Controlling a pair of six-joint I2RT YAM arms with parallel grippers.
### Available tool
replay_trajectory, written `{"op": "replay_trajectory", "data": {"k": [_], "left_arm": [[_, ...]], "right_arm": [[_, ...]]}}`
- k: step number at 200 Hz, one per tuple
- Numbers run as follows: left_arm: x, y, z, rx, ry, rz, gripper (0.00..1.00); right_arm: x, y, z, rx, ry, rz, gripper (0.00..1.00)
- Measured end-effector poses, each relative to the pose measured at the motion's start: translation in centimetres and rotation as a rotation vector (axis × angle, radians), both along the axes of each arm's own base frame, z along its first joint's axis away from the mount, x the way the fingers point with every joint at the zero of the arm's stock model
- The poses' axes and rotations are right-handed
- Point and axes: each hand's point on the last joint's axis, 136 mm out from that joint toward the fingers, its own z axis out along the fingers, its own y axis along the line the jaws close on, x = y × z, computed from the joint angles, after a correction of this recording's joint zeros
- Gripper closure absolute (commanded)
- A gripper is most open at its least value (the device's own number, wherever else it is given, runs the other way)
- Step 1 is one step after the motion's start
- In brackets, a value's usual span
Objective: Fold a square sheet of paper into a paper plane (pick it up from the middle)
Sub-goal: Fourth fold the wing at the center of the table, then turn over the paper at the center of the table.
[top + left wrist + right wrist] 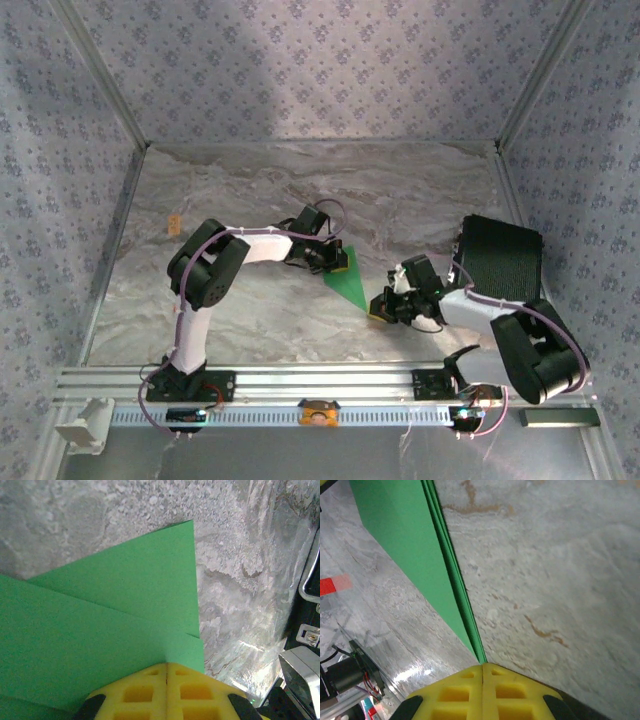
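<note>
You've got the paper plane, a folded green dart, lying mid table btwn both arms. Your right gripper is clenched on its narrow tip, layers edge-on at the finger seam. Your left gripper is closed w/ nothing pinched, fingertips over the wide end.

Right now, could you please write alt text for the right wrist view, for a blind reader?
The shut yellow right tool pinches the pointed tip of a folded bright green paper plane, which stretches to the upper left over a grey marbled table.
</note>
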Motion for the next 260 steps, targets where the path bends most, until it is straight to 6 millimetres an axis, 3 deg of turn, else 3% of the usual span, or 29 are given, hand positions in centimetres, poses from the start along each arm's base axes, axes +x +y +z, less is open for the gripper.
{"op": "replay_trajectory", "data": {"k": [45, 74, 172, 260], "left_arm": [[0.0, -0.1, 0.0, -0.007, 0.007, -0.001, 0.98], [-0.1, -0.2, 0.1, -0.018, 0.014, 0.002, 0.98], [0.0, -0.3, 0.1, -0.042, 0.044, 0.02, 0.98], [0.2, -0.3, 0.2, -0.058, 0.051, 0.031, 0.98]], "right_arm": [[1.0, -0.2, 1.9, -0.003, -0.04, -0.028, 0.75], [1.4, 0.0, 2.1, 0.006, -0.031, -0.045, 0.67], [1.2, 0.0, 0.6, -0.007, 0.049, -0.071, 0.67], [1.6, 0.5, 0.7, 0.025, 0.044, -0.069, 0.67]]}}
